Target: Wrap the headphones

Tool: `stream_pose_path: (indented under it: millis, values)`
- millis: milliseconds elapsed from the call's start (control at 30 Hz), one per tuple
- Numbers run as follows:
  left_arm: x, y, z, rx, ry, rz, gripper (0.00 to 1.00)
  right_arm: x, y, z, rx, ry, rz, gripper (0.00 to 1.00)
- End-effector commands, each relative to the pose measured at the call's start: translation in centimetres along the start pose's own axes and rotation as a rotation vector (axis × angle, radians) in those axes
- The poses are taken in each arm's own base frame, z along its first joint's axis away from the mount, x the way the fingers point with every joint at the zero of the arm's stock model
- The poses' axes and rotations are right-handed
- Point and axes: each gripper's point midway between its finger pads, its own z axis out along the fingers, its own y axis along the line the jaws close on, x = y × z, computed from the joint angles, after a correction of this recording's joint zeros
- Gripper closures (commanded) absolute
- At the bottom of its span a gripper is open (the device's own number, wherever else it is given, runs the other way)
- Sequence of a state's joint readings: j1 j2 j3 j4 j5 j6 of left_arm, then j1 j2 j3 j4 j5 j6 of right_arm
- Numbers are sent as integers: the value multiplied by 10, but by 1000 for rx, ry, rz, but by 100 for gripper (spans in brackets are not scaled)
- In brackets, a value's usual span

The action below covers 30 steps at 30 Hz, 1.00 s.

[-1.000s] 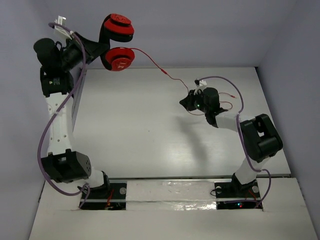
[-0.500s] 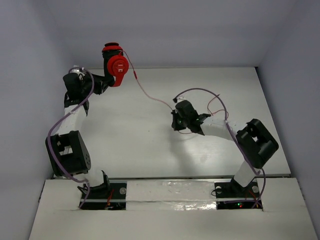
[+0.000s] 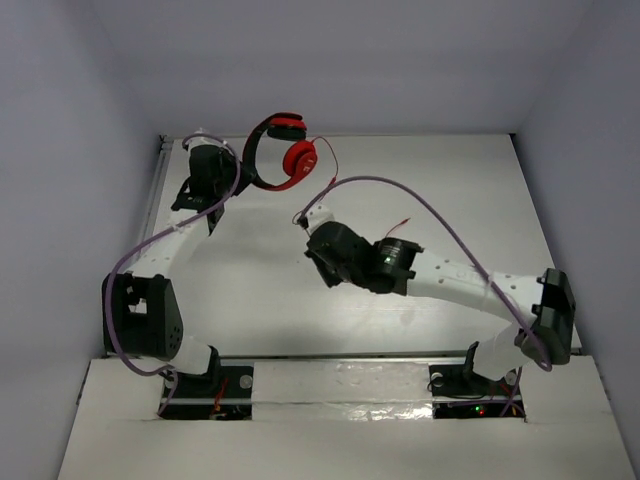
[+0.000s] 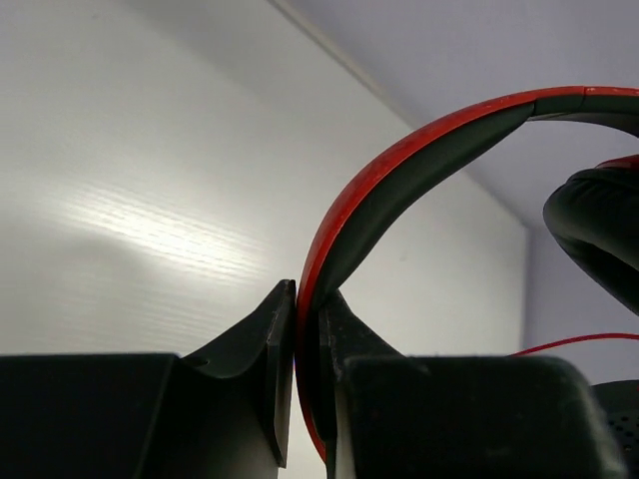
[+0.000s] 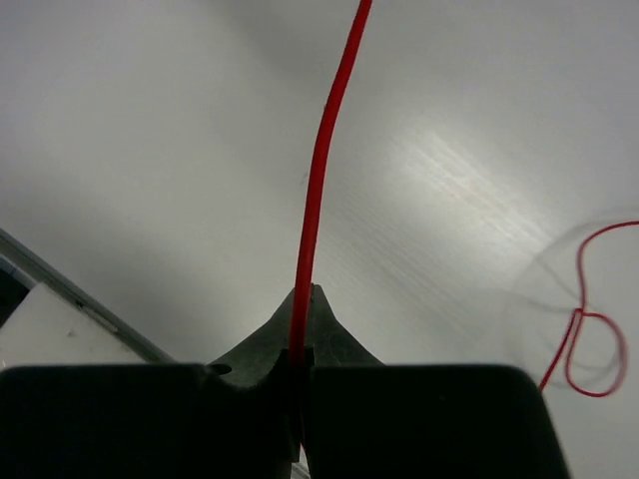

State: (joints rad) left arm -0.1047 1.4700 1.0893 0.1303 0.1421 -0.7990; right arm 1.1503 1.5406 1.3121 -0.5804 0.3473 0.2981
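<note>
The red headphones (image 3: 290, 155) hang in the air over the table's far left. My left gripper (image 3: 243, 172) is shut on their black-and-red headband (image 4: 399, 160), which sits edge-on between the fingers (image 4: 265, 349). One black ear pad (image 4: 599, 230) shows at the right of the left wrist view. The thin red cable (image 3: 330, 165) curves down from the ear cups to my right gripper (image 3: 314, 256), which is shut on it. In the right wrist view the cable (image 5: 318, 180) runs straight up from the closed fingertips (image 5: 318, 319). A slack loop (image 5: 589, 344) lies on the table.
The white table (image 3: 250, 290) has a metal rail (image 3: 152, 215) along its left edge and grey walls around it. A purple robot cable (image 3: 420, 195) arches over the right arm, another (image 3: 135, 255) along the left arm. The cable's loose end (image 3: 405, 222) lies near the right forearm.
My left gripper has swung right and lowered with the headphones, turning them. My right arm has stretched left toward the table's middle, with the cable in it.
</note>
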Motion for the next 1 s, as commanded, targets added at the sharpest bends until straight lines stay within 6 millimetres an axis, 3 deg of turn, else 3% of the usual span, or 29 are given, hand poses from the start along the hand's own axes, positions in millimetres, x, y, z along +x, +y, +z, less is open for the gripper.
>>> stream_pose_path:
  millis: [0,67,233,367,433,533,633,800,967]
  values:
    - [-23,-31,-18,-14,-140,151,100,-37,-41,-43,141,-61,-58,100]
    - [-13,-36,-19,-31,-134,209,100,-46,-54,-58,188,-76,-87,100]
    - [37,-48,-26,16,-30,402,100,-82,-58,-91,171,-164,-121,100]
    - [76,-59,-31,112,41,519,100,-91,-63,-101,190,-163,-167,100]
    - [84,-55,-29,126,78,562,100,-93,-60,-104,164,-164,-199,100]
    - [97,-56,-29,128,133,604,100,-101,-77,-117,247,-199,-194,100]
    - [122,-70,-37,200,201,675,100,-115,-91,-126,278,-245,-209,100]
    - [146,-83,-55,340,283,697,100,-119,-122,-120,382,-244,-188,100]
    - [151,-93,-77,424,323,697,100,-123,-149,-120,444,-275,-132,100]
